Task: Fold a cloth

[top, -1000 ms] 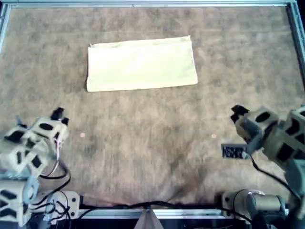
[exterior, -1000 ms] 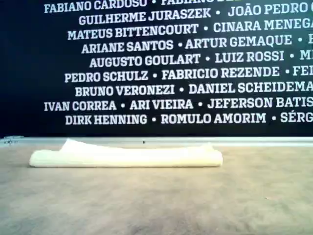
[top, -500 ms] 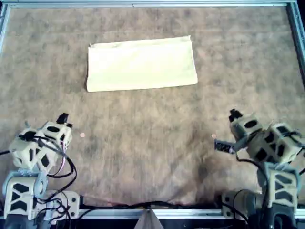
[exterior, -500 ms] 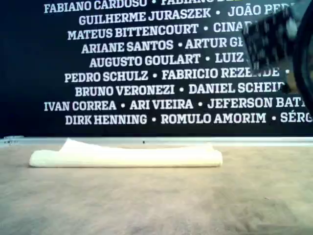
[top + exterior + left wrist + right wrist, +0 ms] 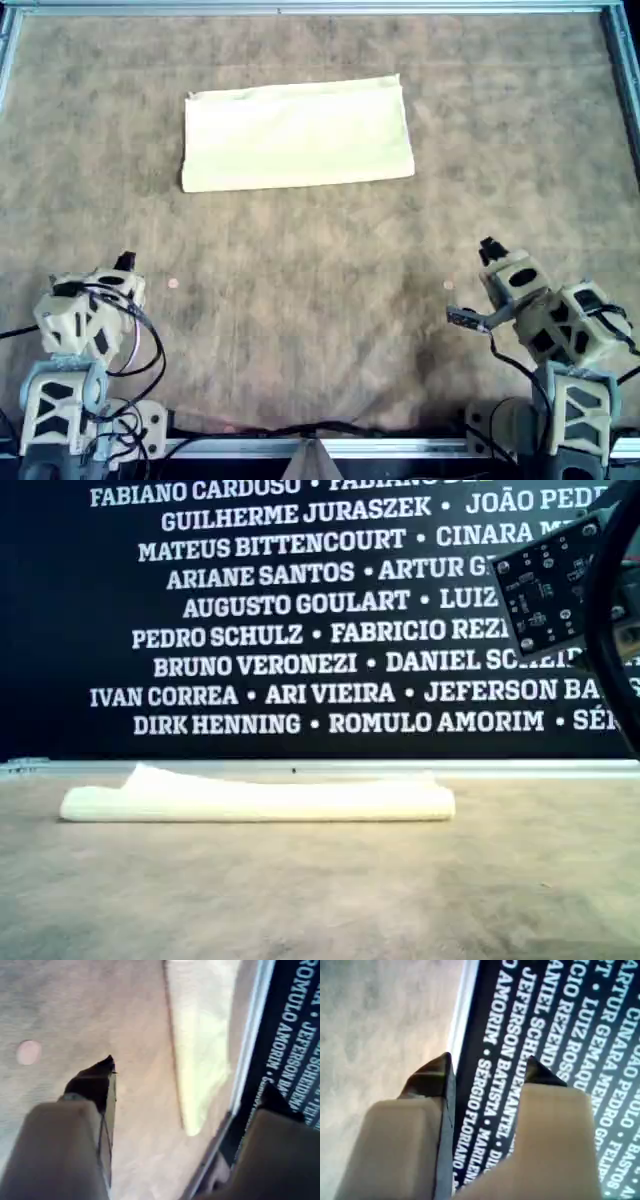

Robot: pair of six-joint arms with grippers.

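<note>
Brown mottled covering (image 5: 300, 300) around cloth (image 5: 297, 134)

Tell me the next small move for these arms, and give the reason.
Probably keep both arms still, away from the cloth. It lies as a rectangle, apparently folded once, far from both grippers, untouched. The left gripper and right gripper are open and empty, parked near the overhead view's bottom edge.

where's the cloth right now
The cloth lies folded flat on the brown table covering, in the upper middle of the overhead view near the far rail, well apart from both grippers.
</note>
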